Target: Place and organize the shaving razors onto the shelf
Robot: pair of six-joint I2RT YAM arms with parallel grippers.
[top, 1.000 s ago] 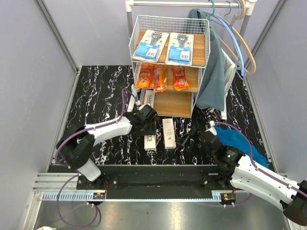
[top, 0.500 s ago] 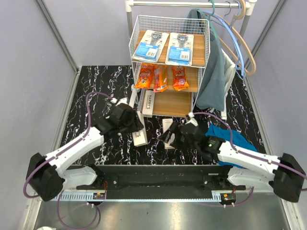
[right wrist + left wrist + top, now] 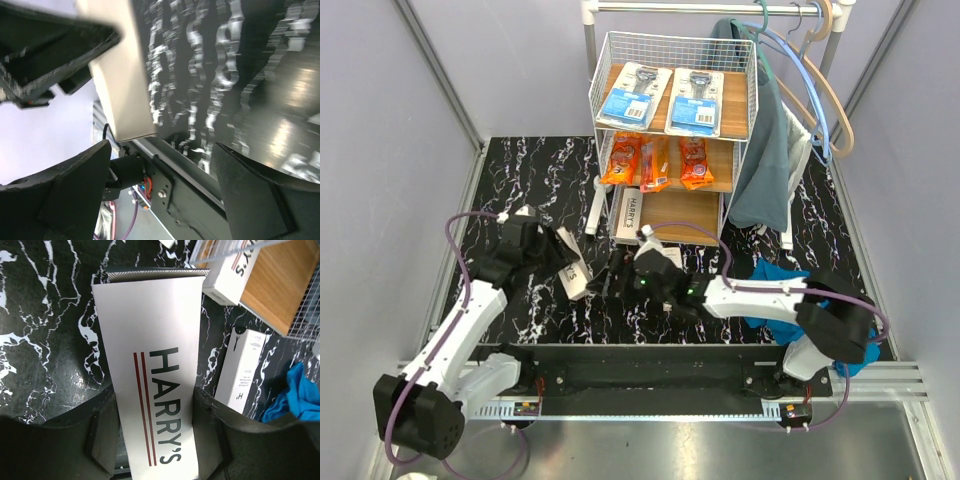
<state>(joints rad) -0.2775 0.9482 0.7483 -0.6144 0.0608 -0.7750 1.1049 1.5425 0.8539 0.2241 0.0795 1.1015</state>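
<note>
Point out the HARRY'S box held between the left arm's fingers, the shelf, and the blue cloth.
held HARRY'S box [image 3: 150, 365]: left wrist view, printed white face.
shelf [image 3: 685, 215]: top external view, bare bottom wooden board.
blue cloth [image 3: 300, 395]: left wrist view, middle of its visible fold.

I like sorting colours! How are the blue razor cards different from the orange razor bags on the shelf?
The blue razor cards are blue and white; the orange razor bags are mostly orange. There are two cards but three bags. The cards lie on the top board, the bags on the middle one. Both sit on the shelf.
</note>
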